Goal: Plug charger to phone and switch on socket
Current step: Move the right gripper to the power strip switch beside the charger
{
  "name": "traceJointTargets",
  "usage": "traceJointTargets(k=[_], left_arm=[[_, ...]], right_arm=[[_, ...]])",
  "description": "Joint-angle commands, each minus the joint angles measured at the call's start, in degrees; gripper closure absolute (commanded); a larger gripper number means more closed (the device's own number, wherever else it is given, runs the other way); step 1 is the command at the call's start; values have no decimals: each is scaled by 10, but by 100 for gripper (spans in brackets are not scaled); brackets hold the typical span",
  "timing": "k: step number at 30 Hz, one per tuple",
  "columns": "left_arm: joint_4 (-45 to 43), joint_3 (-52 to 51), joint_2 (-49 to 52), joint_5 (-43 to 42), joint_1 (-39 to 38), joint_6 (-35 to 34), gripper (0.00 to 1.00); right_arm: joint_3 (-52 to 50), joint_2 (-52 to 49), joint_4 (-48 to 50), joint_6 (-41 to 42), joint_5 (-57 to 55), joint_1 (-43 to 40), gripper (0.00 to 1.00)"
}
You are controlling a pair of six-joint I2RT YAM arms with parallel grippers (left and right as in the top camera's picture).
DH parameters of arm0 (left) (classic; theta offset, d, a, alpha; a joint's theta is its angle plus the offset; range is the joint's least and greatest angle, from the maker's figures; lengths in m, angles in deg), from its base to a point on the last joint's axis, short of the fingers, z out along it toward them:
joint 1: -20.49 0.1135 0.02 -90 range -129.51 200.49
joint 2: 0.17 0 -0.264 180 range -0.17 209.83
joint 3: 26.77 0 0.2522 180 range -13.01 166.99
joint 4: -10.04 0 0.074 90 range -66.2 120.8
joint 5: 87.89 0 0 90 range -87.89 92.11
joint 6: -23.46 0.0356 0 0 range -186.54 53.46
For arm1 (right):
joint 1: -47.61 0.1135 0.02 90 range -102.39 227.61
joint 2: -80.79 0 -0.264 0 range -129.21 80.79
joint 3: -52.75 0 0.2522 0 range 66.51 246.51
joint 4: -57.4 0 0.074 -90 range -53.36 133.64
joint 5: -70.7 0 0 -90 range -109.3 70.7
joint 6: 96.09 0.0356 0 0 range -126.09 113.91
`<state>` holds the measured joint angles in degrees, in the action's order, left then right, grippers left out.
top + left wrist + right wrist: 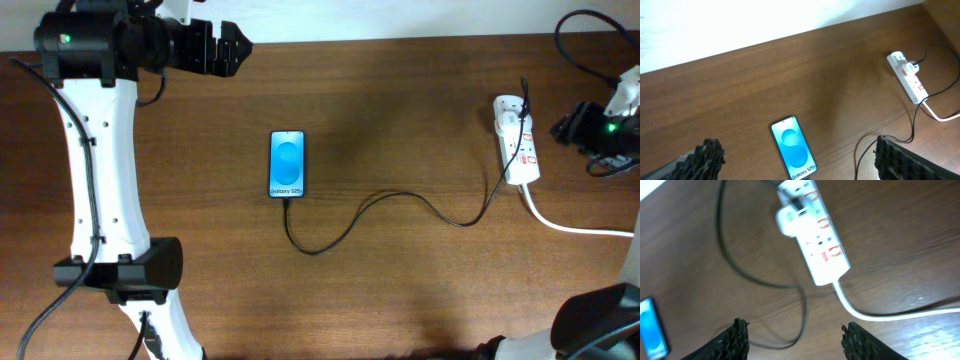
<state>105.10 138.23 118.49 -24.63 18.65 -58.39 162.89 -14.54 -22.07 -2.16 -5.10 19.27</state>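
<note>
The phone (287, 164) lies flat mid-table with its blue screen up; it also shows in the left wrist view (794, 148) and at the left edge of the right wrist view (652, 327). The thin black charger (400, 197) runs from the phone's near end in curves to a white plug on the socket (518, 140). The socket shows in both wrist views (909, 77) (815, 235); its switch position cannot be told. My left gripper (232, 50) (797, 152) is open and empty, high at the far left. My right gripper (572, 125) (795, 335) is open and empty beside the socket.
The socket's thick white cord (570, 226) (880, 314) trails right towards the table edge. Thicker black robot cables (585, 40) loop at the far right corner. A pale wall (765, 20) borders the table's far edge.
</note>
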Motion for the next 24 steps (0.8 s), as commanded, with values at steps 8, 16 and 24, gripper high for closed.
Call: traceJointTargets(k=[8, 16, 24], left_arm=[[1, 0, 3, -4, -3, 5, 1], [1, 0, 3, -4, -3, 5, 1], [1, 0, 3, -4, -3, 5, 1]], right_arm=[[7, -186, 136, 78, -46, -16, 21], [7, -255, 205, -22, -83, 2, 17], [7, -279, 227, -27, -121, 22, 16]])
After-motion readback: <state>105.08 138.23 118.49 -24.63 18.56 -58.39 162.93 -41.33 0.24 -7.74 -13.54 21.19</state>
